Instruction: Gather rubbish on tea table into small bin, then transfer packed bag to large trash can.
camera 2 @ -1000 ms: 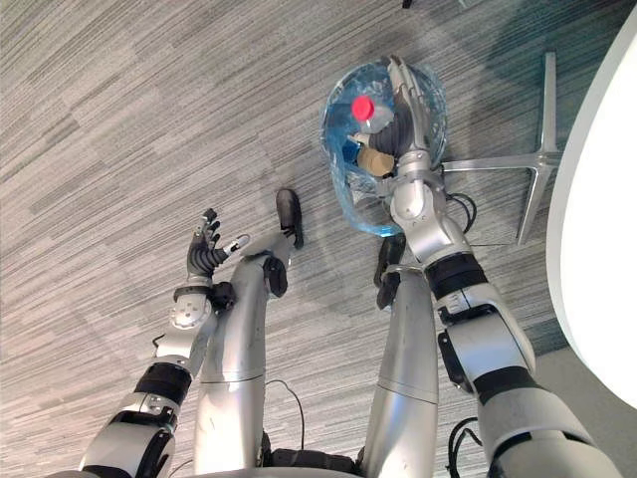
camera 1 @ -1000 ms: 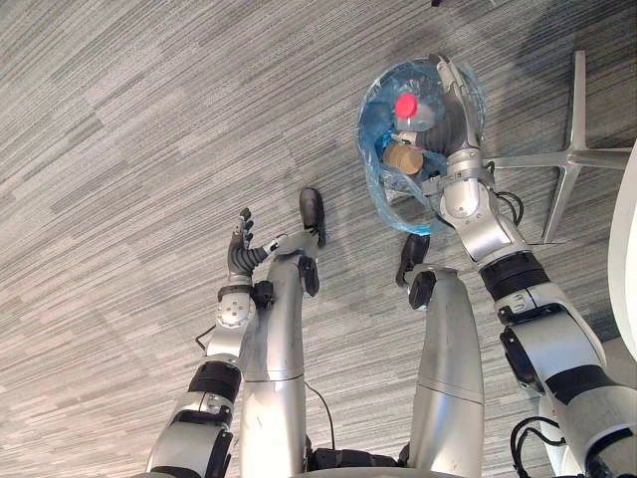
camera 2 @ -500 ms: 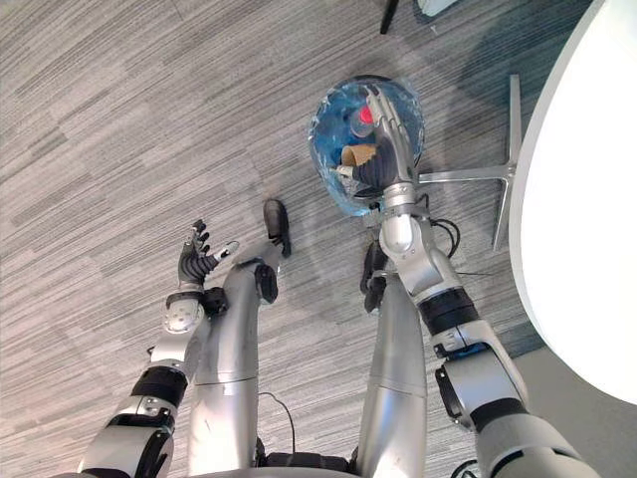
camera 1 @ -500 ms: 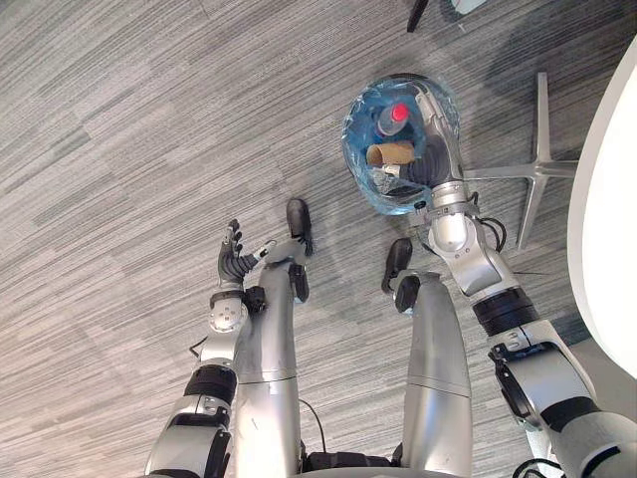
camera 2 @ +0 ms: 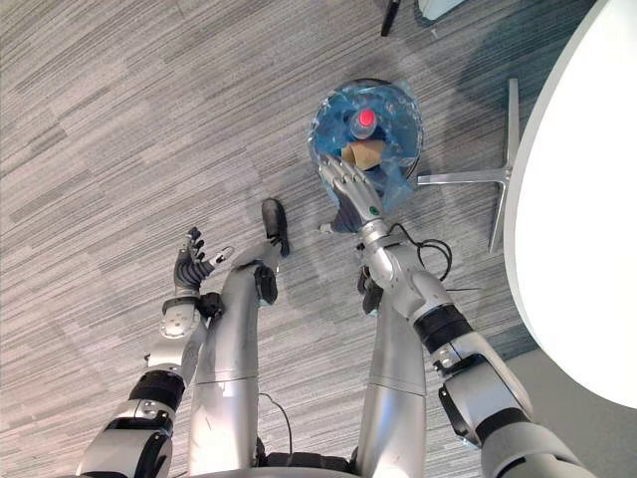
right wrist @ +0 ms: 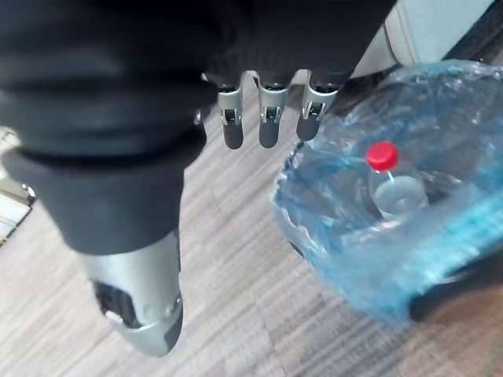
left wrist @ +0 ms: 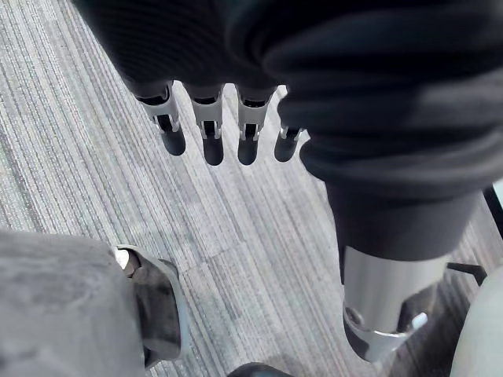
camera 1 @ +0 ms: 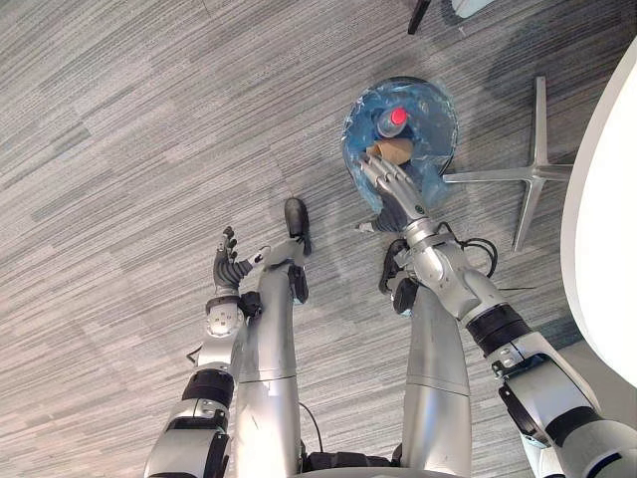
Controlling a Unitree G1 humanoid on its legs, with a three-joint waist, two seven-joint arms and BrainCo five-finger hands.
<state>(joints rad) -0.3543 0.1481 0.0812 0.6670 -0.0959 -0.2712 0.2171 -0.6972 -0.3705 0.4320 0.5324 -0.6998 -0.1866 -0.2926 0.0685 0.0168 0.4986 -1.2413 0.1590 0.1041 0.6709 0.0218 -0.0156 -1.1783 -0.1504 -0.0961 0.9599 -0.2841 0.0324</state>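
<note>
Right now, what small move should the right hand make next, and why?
Probably close the right hand on the near rim of the blue bag to start gathering it: the hand's fingers are straight, holding nothing, right beside that rim, and the red-capped bottle and brown roll lie inside.

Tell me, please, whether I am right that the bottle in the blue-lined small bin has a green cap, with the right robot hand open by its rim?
Not quite: the cap is red, not green, as the right wrist view shows. The bottle does sit in the blue-lined small bin, and the right robot hand is open by its rim.
</note>
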